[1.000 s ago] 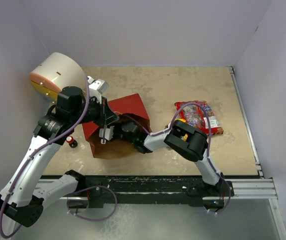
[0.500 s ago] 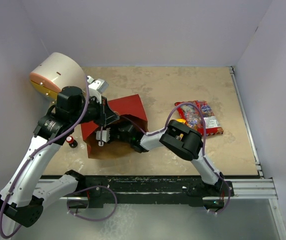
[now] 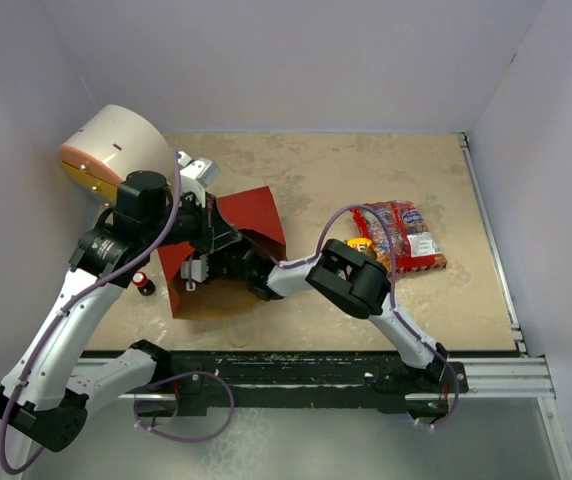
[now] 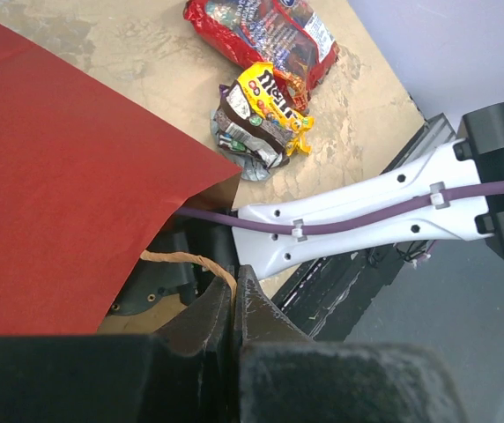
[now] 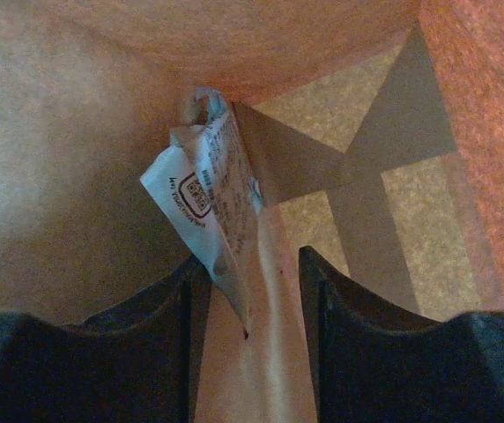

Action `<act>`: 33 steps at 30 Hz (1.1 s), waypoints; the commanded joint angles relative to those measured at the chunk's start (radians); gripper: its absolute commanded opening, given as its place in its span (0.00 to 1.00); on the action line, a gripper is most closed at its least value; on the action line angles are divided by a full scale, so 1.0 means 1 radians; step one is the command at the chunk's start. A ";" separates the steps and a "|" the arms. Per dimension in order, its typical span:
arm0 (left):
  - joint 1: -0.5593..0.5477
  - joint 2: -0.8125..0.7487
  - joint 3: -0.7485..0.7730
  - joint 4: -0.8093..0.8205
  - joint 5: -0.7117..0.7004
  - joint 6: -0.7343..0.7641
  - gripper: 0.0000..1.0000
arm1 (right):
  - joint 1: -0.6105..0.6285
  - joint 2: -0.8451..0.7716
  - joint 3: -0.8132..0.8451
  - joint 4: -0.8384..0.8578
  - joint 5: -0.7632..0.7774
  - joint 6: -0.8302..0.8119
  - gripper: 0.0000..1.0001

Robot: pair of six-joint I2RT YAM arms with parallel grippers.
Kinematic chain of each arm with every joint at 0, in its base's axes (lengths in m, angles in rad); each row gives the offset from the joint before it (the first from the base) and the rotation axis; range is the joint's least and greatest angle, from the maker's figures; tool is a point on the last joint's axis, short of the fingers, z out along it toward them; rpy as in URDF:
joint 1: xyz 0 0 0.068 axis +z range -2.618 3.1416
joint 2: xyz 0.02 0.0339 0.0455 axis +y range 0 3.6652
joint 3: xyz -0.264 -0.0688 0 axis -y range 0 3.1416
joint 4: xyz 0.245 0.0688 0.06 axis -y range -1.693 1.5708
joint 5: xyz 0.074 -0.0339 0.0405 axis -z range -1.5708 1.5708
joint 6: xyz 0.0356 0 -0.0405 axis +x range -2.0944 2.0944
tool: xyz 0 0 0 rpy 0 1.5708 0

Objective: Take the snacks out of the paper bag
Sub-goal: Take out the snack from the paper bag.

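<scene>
Paper bag (image 3: pixel 251 212): on its side on the table (image 3: pixel 366 170); red outside, rough brown kraft inside, with a thin string handle (image 4: pixel 186 259) at the mouth.
Left claw (image 4: pixel 233 300): fingers pressed together on the bag's string handle, pinching it by the look of it.
Right claw (image 5: pixel 252 291): deep inside the bag, spread around a thin white printed packet (image 5: pixel 206 207), not squeezing it.
Snacks outside: red-and-clear bag (image 4: pixel 261 31), yellow candy packet (image 4: pixel 274 95) and dark wrapper (image 4: pixel 245 123), heaped beside the bag.
Risk: the packet is flat, slick and wedged in the fold. Closing could nip the kraft wall too, or let the packet slip free.
</scene>
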 commanded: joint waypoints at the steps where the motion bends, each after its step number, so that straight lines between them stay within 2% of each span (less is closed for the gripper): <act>1: -0.006 0.005 0.057 0.045 0.049 0.003 0.00 | 0.012 0.026 0.090 0.020 -0.023 -0.049 0.48; 5: -0.005 0.016 0.066 0.042 0.070 0.006 0.00 | 0.017 0.064 0.164 0.006 -0.041 -0.055 0.48; 9: -0.005 0.017 0.070 0.042 0.074 0.006 0.00 | 0.020 0.077 0.197 -0.005 -0.082 -0.067 0.44; 12: -0.005 0.018 0.068 0.042 0.070 0.003 0.00 | 0.020 0.065 0.189 -0.012 -0.100 -0.061 0.37; 15: -0.005 0.014 0.073 0.042 0.048 -0.002 0.00 | 0.020 0.036 0.158 0.000 -0.093 -0.025 0.26; 21: -0.005 0.019 0.099 0.011 -0.045 -0.021 0.00 | 0.017 -0.119 -0.035 0.051 -0.069 0.043 0.00; 28: -0.003 0.064 0.156 -0.010 -0.126 -0.070 0.00 | 0.018 -0.412 -0.306 -0.014 -0.030 0.145 0.00; 33: -0.003 0.116 0.187 -0.032 -0.139 -0.122 0.00 | 0.019 -0.608 -0.437 -0.189 -0.006 0.242 0.00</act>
